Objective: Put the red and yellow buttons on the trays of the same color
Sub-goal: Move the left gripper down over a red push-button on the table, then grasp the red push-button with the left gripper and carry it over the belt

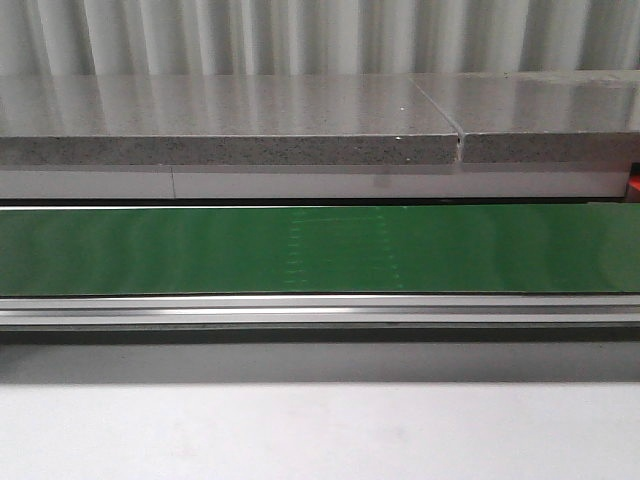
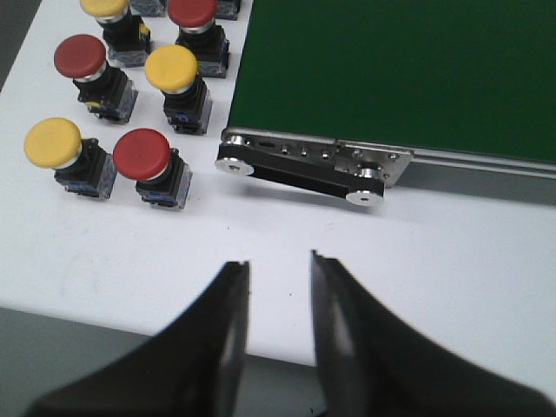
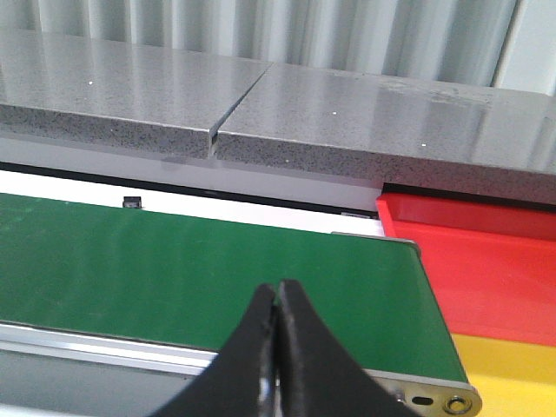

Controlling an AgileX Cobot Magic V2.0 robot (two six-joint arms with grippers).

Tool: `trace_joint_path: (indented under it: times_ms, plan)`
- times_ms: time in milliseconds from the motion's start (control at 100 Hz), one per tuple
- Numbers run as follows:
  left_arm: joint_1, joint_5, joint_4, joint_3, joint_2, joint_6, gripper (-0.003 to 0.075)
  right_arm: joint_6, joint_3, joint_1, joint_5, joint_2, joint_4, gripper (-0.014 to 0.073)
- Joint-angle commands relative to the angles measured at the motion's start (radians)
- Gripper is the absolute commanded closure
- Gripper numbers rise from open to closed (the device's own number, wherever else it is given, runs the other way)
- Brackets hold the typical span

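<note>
A green conveyor belt fills the middle of the front view. At right in the right wrist view a red tray and a yellow tray are seen, nothing visible in them. Red and yellow buttons are clustered upper left in the left wrist view; rigid and light, they are probably best gripped at the squarish bases. The left gripper is parted, holding nothing; the right gripper is closed, empty.
</note>
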Motion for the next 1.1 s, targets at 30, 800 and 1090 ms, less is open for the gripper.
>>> trace_joint_path:
  times_ms: [30,800,1090]
  plan:
    - [0.002,-0.027,0.018,-0.031,0.011,-0.004,0.0184,-0.004,-0.006,0.004,-0.079,-0.015,-0.006,0.0662]
    - [0.127,-0.18,0.142,-0.005,0.281,-0.298,0.0205,-0.004,-0.006,0.004,-0.079,-0.015,-0.006,0.0662]
    - [0.389,-0.321,0.017,-0.005,0.464,-0.214,0.0205,-0.004,-0.006,0.004,-0.079,-0.015,-0.006,0.0662]
